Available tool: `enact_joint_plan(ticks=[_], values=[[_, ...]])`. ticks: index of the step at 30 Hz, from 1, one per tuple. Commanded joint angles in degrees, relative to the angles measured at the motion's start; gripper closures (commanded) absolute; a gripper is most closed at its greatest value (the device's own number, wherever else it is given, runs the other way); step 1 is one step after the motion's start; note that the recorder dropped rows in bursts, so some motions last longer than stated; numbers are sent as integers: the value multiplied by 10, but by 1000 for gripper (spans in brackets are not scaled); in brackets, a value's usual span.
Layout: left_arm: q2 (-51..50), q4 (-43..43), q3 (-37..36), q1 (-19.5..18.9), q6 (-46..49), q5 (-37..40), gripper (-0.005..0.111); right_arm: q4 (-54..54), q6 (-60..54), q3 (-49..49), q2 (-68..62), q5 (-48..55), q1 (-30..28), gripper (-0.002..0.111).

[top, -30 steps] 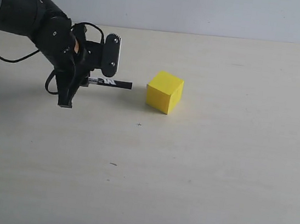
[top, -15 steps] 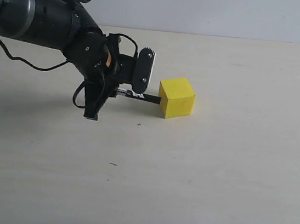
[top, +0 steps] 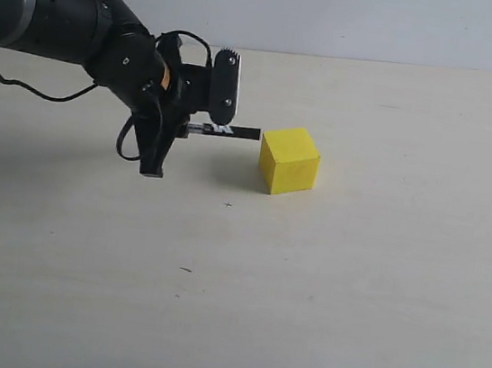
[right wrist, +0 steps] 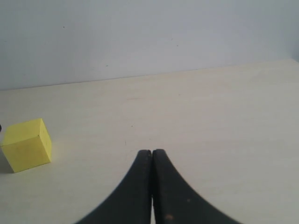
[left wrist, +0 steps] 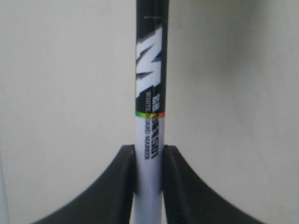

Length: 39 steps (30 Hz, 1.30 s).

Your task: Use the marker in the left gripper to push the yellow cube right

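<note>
The yellow cube (top: pixel 290 160) sits on the pale table a little right of its middle. My left gripper (top: pixel 194 129) is just left of it, shut on the marker (top: pixel 230 131). The marker lies level and points right, its black end at the cube's upper left edge; I cannot tell whether they touch. In the left wrist view the two black fingers (left wrist: pixel 126 186) clamp the white barrel of the marker (left wrist: pixel 149 93), and the cube is out of view. My right gripper (right wrist: pixel 152 154) is shut and empty, with the yellow cube (right wrist: pixel 27 144) well off to one side of it.
The bulky black wrist (top: pixel 60 14) and its cable reach in from the upper left. The pale table (top: pixel 349 297) stretches right of and in front of the cube. A light wall (top: pixel 385 21) closes the far edge.
The left gripper first moved right and the marker shoved the cube right, turning it a little. Since then the gripper has drawn back slightly left and up, while the cube stays put.
</note>
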<state>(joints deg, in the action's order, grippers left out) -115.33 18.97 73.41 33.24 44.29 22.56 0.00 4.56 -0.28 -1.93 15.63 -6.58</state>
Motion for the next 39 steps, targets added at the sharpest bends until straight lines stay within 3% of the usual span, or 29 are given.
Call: enact_joint_plan(ticks=[1, 13, 16, 21, 28, 39], values=[[-31, -5, 13, 8, -21, -64, 107, 0, 0, 3, -1, -5, -1, 108], [-3, 3, 34, 3, -91, -24, 107, 0, 0, 3, -1, -5, -1, 108], [15, 3, 34, 3, -94, 28, 107, 0, 0, 3, -1, -5, -1, 108], [22, 7, 34, 3, -86, 181, 107, 0, 0, 3, -1, -5, -1, 108], [8, -21, 42, 19, -103, 167, 107, 0, 0, 3, -1, -5, -1, 108], [-94, -29, 157, 55, -121, 188, 107, 0, 0, 3, -1, -5, -1, 108]])
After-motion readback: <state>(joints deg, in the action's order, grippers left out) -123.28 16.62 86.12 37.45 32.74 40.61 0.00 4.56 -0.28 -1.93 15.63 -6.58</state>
